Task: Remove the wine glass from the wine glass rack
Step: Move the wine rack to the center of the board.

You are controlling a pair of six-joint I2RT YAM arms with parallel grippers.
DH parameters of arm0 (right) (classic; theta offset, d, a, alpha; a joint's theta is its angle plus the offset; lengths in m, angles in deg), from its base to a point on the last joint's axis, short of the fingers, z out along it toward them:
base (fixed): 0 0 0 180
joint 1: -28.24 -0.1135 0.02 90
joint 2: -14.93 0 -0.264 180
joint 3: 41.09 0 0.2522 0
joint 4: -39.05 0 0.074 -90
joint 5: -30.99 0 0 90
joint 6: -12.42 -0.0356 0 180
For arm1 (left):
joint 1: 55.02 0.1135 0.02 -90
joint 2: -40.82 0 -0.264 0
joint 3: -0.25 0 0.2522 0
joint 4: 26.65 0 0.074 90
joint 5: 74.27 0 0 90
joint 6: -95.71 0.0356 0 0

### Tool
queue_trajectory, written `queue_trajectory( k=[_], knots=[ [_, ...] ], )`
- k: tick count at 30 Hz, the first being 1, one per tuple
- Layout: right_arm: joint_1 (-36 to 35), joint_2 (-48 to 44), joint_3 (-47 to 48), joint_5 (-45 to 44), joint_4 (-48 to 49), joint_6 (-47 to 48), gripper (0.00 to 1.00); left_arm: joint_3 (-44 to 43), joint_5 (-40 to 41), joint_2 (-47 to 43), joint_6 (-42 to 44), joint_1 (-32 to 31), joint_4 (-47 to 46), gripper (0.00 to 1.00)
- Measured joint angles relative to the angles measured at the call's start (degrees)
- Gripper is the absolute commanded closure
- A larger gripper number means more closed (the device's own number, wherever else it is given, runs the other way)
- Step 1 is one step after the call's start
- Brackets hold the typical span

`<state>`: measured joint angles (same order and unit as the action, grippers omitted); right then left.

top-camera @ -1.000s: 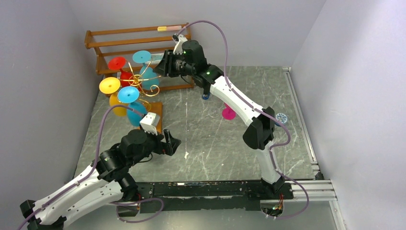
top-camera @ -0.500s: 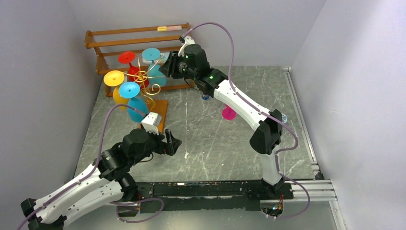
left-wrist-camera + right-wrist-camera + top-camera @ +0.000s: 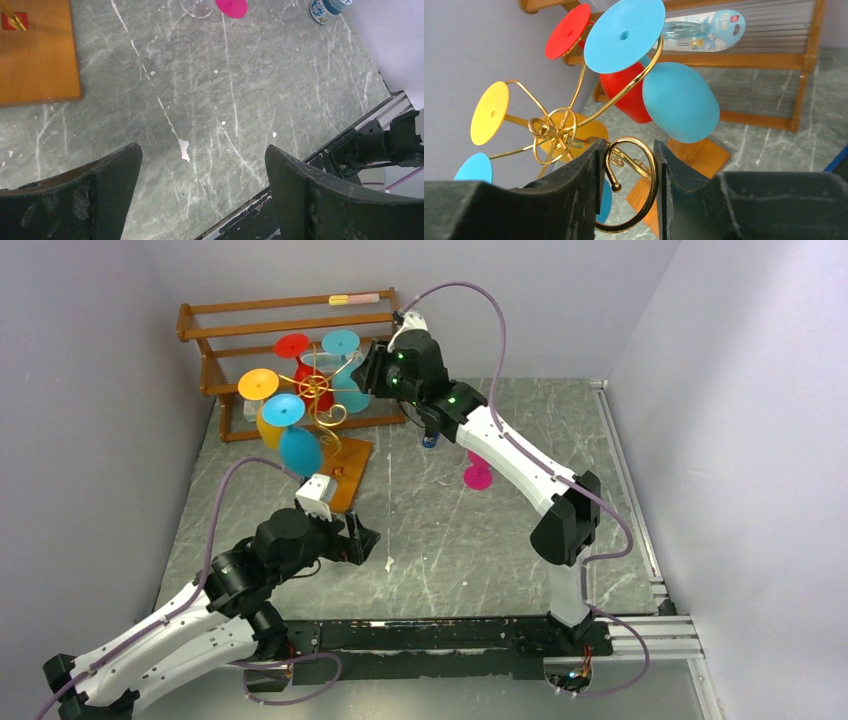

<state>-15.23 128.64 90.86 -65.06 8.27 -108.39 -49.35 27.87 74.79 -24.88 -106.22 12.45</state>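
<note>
While the left gripper [image 3: 202, 165] hangs low over the grey marble-look table [image 3: 210, 100] nearest the bases, jaws spread wide w/ nothing btwn them, the work is further back. A pink-footed glass [image 3: 478, 477] is on the table midway, well apart from the rack; can't tell if it's upright.

To the left of it the wine glass rack [image 3: 318, 392] stands on its wooden base [image 3: 352, 472]. The right gripper [image 3: 629, 150] is clenched on an empty gold scroll arm [image 3: 615, 187], not on a glass. Just above its fingers hangs the cyan wine glass [image 3: 679, 107], foot up in the wire, bowl down. A red glass [image 3: 626, 100] and a yellow glass [image 3: 489, 112] hang further round, w/ the slatted shelf [image 3: 764, 60] behind.

Judgement: the glasses look like smooth opaque plastic, so light, stiff and not esp. fragile, but slippery on the round bowl. Best hold is prob. the stem just under the foot, or across the bowl's widest part, then slide it out along the wire. The rack looks light too and may shift w/ any pull.
</note>
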Motion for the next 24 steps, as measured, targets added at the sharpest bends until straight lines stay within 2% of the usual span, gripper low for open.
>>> queue_trajectory(
  k=[10,17,24],
  knots=[
    [3.0,-6.7,-9.5,-1.0,2.0,0.0,0.72,0.0,-0.4,0.5,0.1,0.0,-0.3,0.02],
    [5.4,-9.8,-13.2,-1.0,3.0,0.0,0.64,-0.1,2.8,0.5,0.5,0.0,0.0,0.02],
    [6.0,-11.4,-15.7,-0.8,3.6,0.2,0.58,-5.8,5.1,6.0,2.6,0.5,1.4,0.02]
  ],
)
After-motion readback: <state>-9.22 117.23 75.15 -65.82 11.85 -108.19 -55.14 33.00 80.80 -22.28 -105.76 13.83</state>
